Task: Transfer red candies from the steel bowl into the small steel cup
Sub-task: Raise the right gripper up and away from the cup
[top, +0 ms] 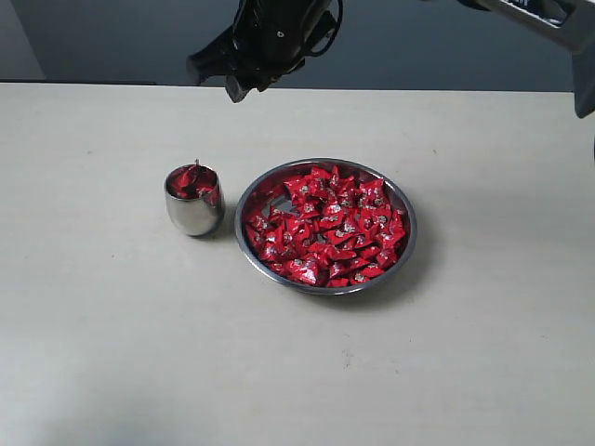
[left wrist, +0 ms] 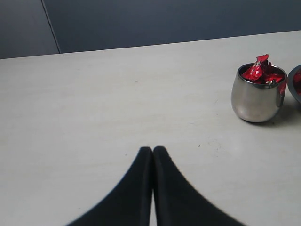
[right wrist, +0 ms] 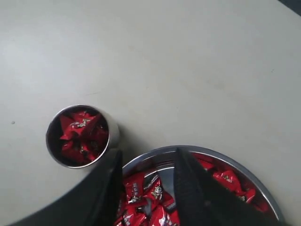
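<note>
The steel bowl [top: 267, 189] sits mid-table, heaped with red candies [top: 330, 228]. Just to its left stands the small steel cup [top: 191, 216], with a few red candies [top: 191, 181] piled to its rim. My right gripper [top: 244, 90] hangs high above the table behind the cup. The right wrist view looks straight down on the cup [right wrist: 113, 134] and the bowl's rim [right wrist: 211, 151], and there my right gripper [right wrist: 148, 153] is open and holds nothing. My left gripper [left wrist: 153, 149] is shut and empty, high over bare table, well away from the cup [left wrist: 254, 101].
The pale tabletop [top: 112, 353] spreads on all sides of the cup and bowl. A dark wall [top: 112, 37] runs behind the table's far edge. The right arm's link [top: 558, 19] crosses the upper right corner of the exterior view.
</note>
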Tool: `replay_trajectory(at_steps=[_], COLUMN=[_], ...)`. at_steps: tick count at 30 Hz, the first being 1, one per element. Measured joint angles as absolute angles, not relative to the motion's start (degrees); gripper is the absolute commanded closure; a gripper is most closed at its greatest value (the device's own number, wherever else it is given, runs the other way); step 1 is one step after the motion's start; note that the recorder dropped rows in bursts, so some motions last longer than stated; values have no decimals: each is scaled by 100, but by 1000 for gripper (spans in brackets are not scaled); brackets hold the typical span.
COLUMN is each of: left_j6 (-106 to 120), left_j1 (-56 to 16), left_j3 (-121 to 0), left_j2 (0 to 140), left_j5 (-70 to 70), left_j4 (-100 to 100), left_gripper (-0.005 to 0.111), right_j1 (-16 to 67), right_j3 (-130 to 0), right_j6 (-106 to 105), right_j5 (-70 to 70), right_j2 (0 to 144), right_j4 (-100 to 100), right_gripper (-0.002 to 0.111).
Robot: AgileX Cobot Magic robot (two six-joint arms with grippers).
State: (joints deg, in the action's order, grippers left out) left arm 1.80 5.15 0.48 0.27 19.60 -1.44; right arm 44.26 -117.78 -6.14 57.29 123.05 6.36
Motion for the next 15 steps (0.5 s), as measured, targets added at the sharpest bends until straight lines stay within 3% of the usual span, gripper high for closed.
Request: replay_trajectory(at_steps=[15], left_j6=[180], left_j1=[515], left_j3=[48], left_j2=[27], left_j5=[1960], left_j4=[-144], left_gripper=[106], right_j1=[4426], right_j3=[-11778], right_j6=[-614], right_j5=[5785], right_j2=[12295], right_j4=[503], right_gripper=[72])
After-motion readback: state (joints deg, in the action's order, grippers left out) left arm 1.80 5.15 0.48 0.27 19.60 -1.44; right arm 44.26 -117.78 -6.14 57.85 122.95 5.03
